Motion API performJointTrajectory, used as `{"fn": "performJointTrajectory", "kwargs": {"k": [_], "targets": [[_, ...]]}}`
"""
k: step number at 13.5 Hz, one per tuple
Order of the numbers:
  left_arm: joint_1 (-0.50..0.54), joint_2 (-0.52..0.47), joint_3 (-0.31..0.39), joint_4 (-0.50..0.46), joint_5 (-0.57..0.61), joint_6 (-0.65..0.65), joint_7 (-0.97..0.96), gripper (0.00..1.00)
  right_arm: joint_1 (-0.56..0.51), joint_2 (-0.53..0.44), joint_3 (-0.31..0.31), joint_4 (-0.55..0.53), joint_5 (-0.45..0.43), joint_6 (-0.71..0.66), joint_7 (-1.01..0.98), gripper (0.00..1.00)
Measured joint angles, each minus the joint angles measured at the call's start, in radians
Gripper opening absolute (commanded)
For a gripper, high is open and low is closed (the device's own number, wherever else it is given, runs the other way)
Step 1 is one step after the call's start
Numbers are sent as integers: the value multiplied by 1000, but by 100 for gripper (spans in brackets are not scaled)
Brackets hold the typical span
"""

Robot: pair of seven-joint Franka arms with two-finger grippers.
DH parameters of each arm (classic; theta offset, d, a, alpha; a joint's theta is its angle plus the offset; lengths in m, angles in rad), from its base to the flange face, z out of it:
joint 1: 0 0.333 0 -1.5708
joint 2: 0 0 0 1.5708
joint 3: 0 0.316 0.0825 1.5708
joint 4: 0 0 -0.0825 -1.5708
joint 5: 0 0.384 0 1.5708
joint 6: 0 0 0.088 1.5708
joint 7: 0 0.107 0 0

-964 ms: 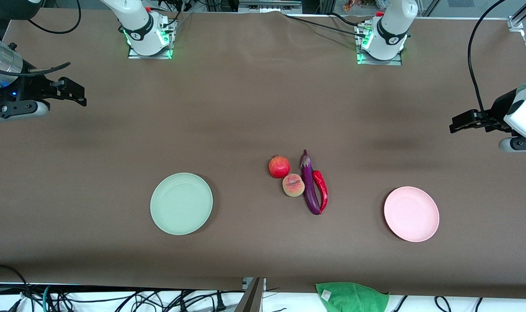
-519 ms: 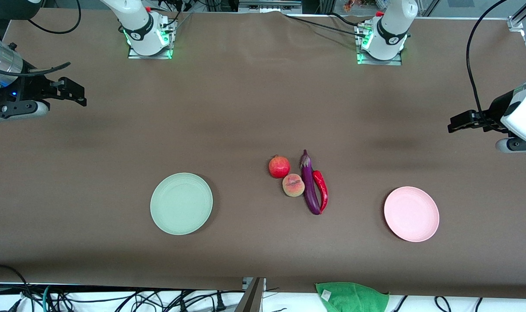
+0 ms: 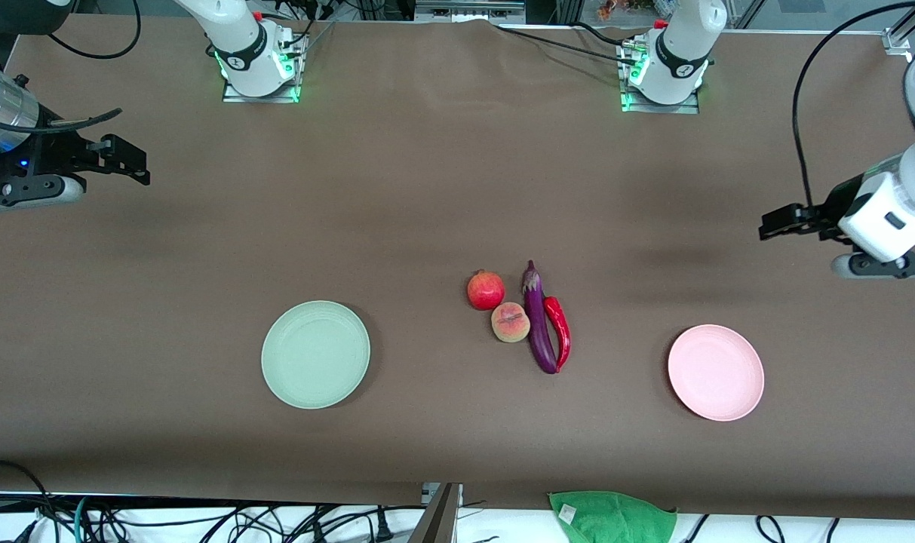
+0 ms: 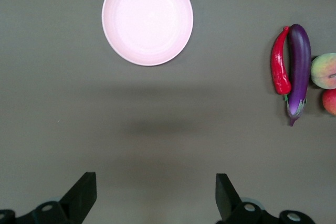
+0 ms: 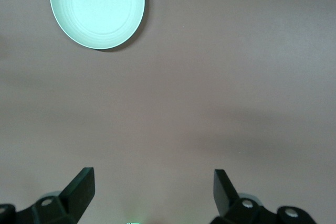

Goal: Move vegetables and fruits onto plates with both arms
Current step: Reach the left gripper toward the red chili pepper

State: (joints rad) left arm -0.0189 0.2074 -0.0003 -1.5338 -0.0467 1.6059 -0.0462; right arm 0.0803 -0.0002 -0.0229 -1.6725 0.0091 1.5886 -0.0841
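Note:
A red pomegranate (image 3: 486, 291), an orange-pink peach (image 3: 511, 323), a long purple eggplant (image 3: 539, 320) and a red chili pepper (image 3: 560, 331) lie clustered mid-table between a mint green plate (image 3: 315, 354) and a pink plate (image 3: 716, 372). My left gripper (image 3: 775, 223) hangs open and empty over bare cloth at the left arm's end; the left wrist view shows the pink plate (image 4: 147, 18), chili (image 4: 280, 61) and eggplant (image 4: 298, 72). At the right arm's end my right gripper (image 3: 133, 167) waits open and empty, with the green plate (image 5: 97, 8) in its wrist view.
A brown cloth (image 3: 427, 188) covers the whole table. A green rag (image 3: 612, 516) lies off the table's edge nearest the front camera, among cables. The two arm bases (image 3: 257, 64) (image 3: 664, 72) stand along the edge farthest from that camera.
The left arm has swung inward toward the table's middle, its gripper still open. The right arm and all the produce have stayed put.

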Motion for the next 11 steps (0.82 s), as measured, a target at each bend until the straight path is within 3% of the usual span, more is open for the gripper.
{"fn": "performJointTrajectory", "kwargs": {"k": [5,11], "targets": [[-4,91,-60,-8,0,122,-34,100,0,0,0,0,0,0,0,100],[-45,263,-147,-15,0,376,-226,100,0,1,-1,0,0,-1,0,100]]}}
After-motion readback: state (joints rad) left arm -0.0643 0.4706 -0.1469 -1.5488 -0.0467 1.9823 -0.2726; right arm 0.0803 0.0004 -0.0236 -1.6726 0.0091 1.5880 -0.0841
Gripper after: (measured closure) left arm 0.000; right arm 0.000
